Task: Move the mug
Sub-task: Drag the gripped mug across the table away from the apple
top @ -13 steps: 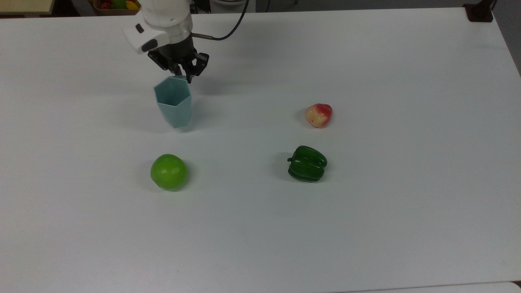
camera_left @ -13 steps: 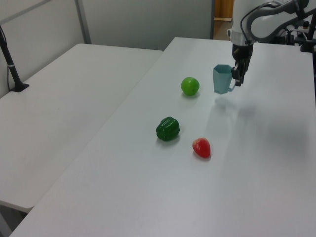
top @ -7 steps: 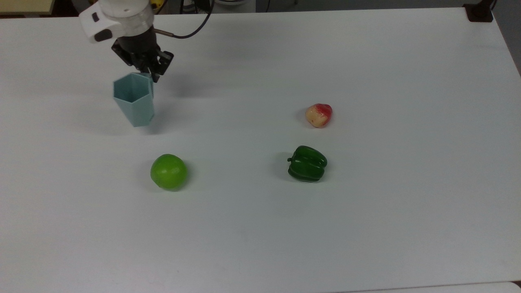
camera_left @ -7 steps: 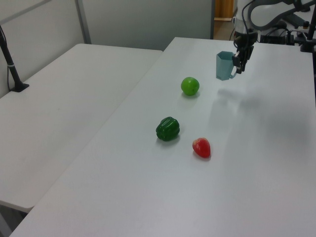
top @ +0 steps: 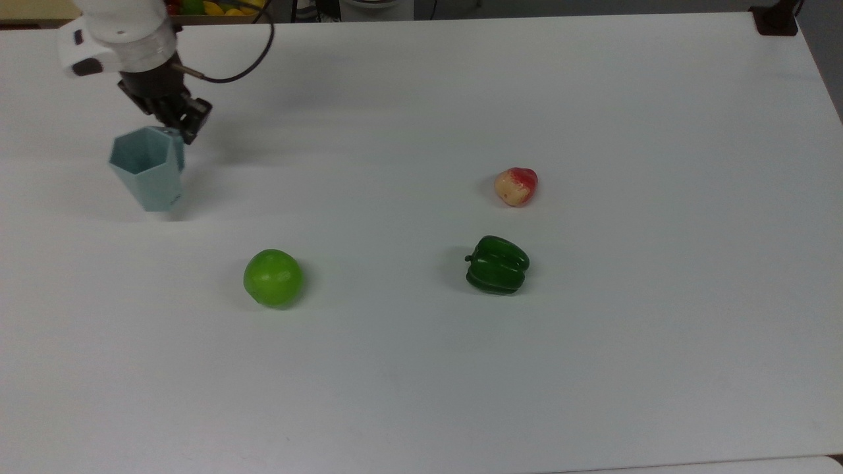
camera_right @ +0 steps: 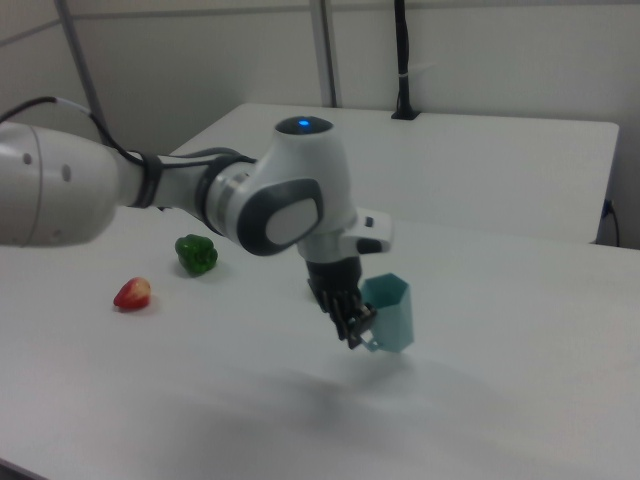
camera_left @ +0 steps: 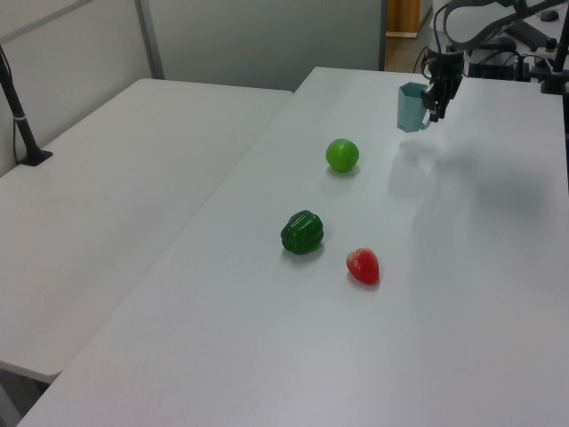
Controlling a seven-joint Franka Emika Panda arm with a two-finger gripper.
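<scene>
Step in hand: the gripper (top: pixel 179 125) is carrying the mug (top: pixel 148 168) across the table (top: pixel 593 99); I judge this as the transport leg of the move, with the set-down not yet done.

Fingers: they are clamping the mug by its handle side, at the rim edge on the top view's right; in the right view the gripper (camera_right: pixel 355 322) is gripping the handle low beside the mug (camera_right: pixel 390 312).

Mug's place: it is hanging upright at the far left of the top view, apparently just clear of the surface, though whether the base is touching I cannot tell. In the left view the mug (camera_left: pixel 411 106) is sitting far up the table with the gripper (camera_left: pixel 435 102) on the left view's right of it.

Other things: the green apple (top: pixel 273 277) is lying nearer and to the top view's right of the mug, well apart; the green pepper (top: pixel 497 264) and the strawberry (top: pixel 516 186) are lying farther right still.

Next move calls for: probably lowering the mug straight down until its tapering base is resting flat, then letting the fingers part without nudging the handle, since a narrow base could tip.

Risk: the table's left edge is out of sight in the top view, so any further leftward travel needs care.
</scene>
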